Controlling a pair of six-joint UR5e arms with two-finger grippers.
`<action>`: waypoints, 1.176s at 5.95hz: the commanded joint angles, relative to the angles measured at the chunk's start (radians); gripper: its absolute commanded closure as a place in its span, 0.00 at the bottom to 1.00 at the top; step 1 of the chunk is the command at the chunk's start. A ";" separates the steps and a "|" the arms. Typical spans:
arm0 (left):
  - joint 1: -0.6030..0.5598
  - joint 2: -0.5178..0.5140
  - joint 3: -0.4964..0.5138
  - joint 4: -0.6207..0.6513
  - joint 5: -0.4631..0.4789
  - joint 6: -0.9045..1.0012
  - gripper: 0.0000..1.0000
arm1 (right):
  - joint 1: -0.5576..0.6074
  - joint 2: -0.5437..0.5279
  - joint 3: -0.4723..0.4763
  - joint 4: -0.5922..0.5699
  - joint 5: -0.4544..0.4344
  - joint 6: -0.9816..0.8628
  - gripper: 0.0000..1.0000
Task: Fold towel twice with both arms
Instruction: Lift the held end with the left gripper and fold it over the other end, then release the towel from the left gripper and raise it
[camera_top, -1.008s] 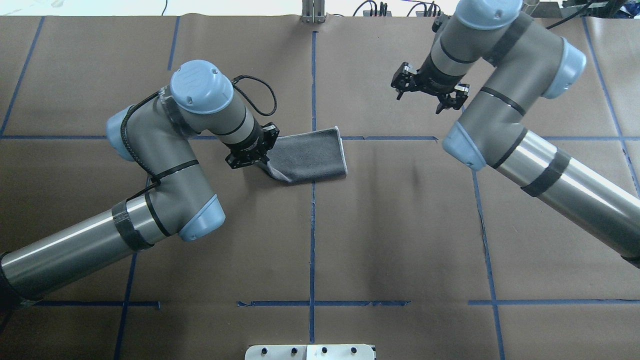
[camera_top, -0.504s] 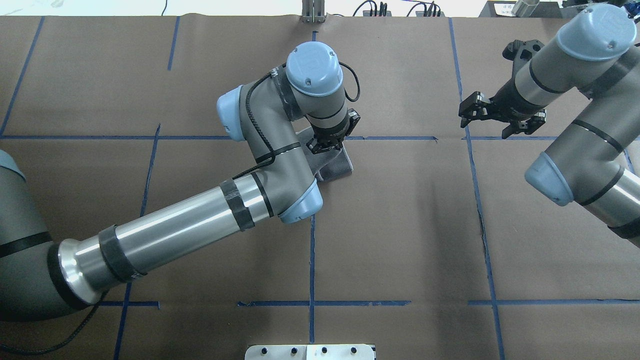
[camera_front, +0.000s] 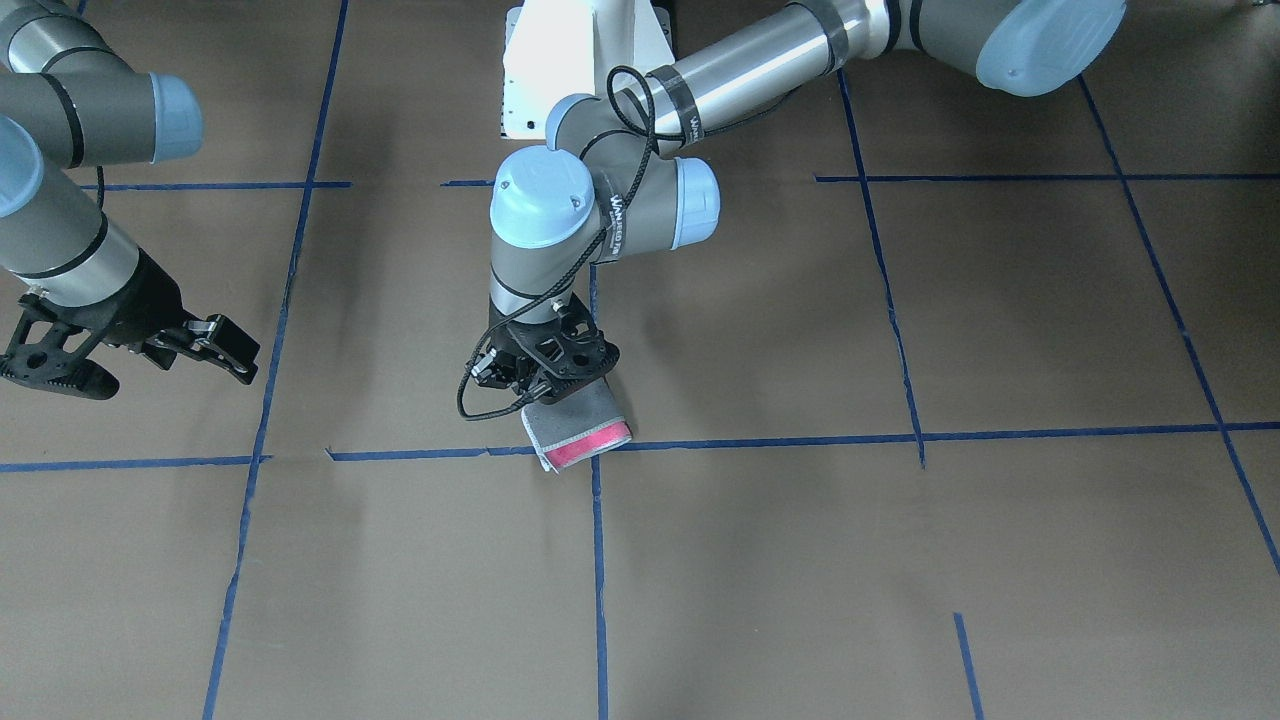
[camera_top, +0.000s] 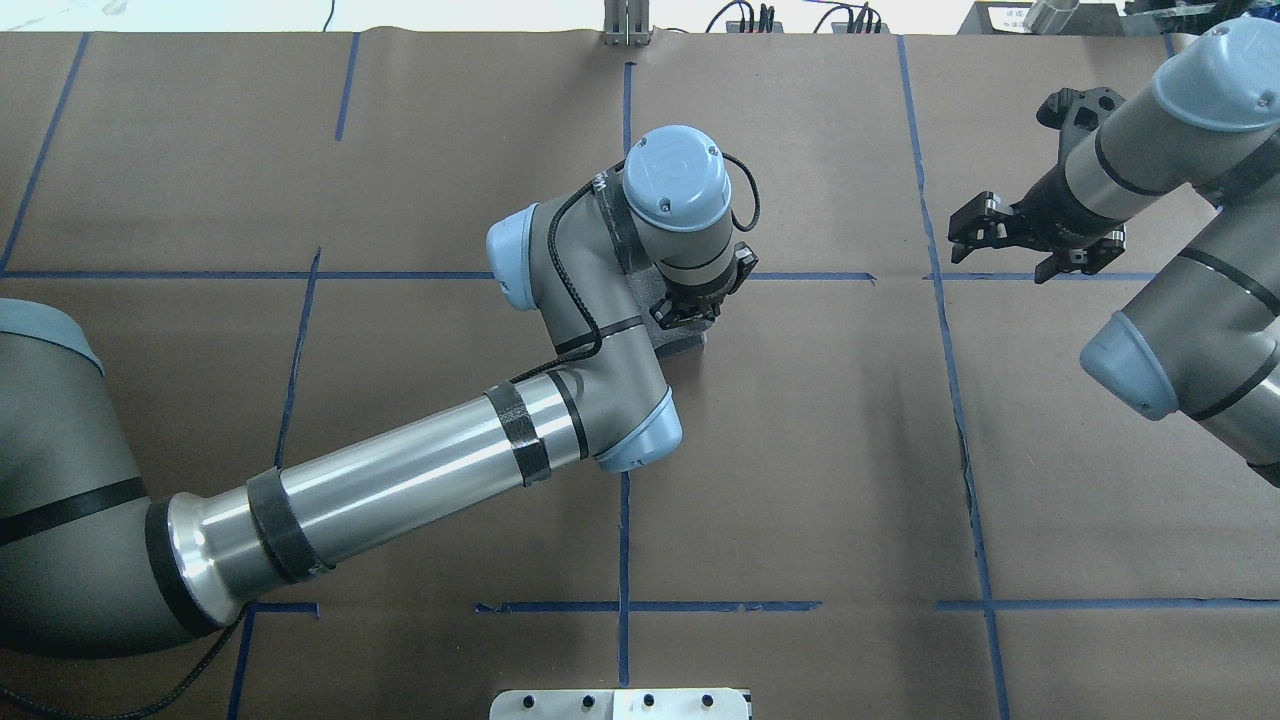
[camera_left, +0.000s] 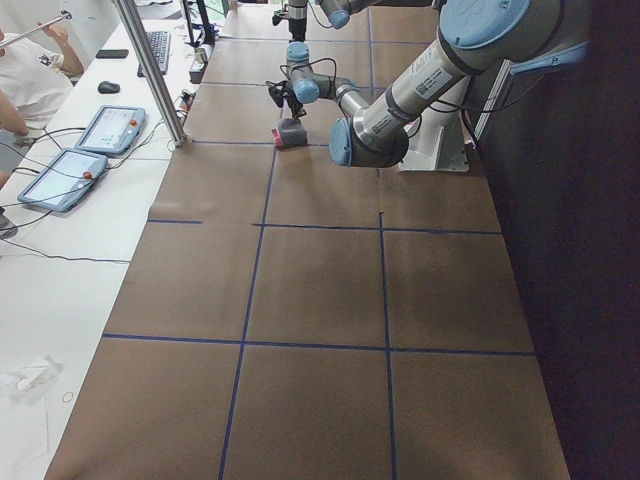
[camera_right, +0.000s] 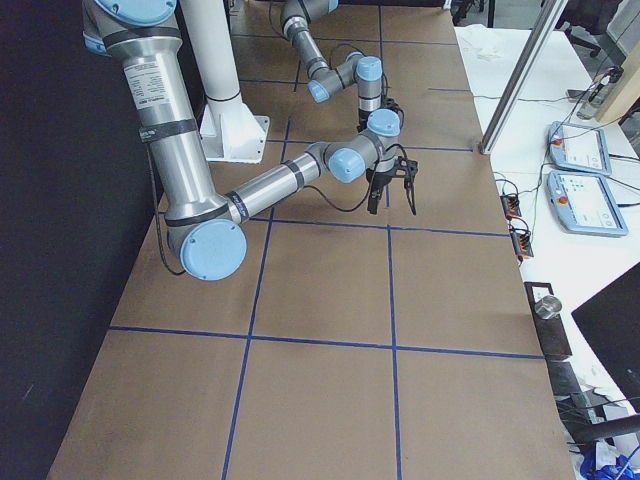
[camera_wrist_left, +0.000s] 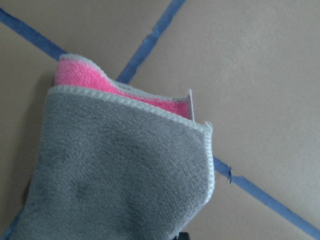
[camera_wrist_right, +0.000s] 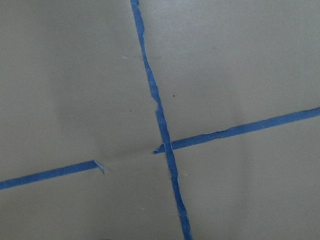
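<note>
The towel (camera_front: 585, 428) lies folded small at the table's middle, grey face up, with a pink strip showing at its open edge (camera_wrist_left: 120, 95). It also shows in the exterior left view (camera_left: 290, 133). My left gripper (camera_front: 545, 375) is down on the towel's robot-side end and looks shut on its edge. In the overhead view the left gripper (camera_top: 695, 305) and arm hide most of the towel (camera_top: 688, 345). My right gripper (camera_top: 1000, 255) is open and empty, held above the table far off to the right, but at the left in the front-facing view (camera_front: 170, 380).
Blue tape lines (camera_wrist_right: 160, 125) grid the brown table cover. The white pedestal base (camera_front: 570, 70) stands at the robot side. A metal plate (camera_top: 620, 704) sits at the near edge. Tablets (camera_left: 60, 175) and an operator are beyond the far side.
My left gripper has carried the towel's left edge rightward over the rest, making it narrower. My right arm has drawn back to the right, away from the towel.
</note>
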 joint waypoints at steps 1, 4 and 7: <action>0.004 0.006 -0.007 -0.017 0.002 0.014 0.00 | 0.010 0.000 0.000 0.000 0.000 -0.001 0.00; -0.100 0.170 -0.246 0.019 -0.165 0.012 0.00 | 0.054 0.000 0.020 -0.028 0.025 -0.064 0.00; -0.261 0.580 -0.729 0.219 -0.277 0.335 0.00 | 0.209 -0.099 0.149 -0.277 0.046 -0.505 0.00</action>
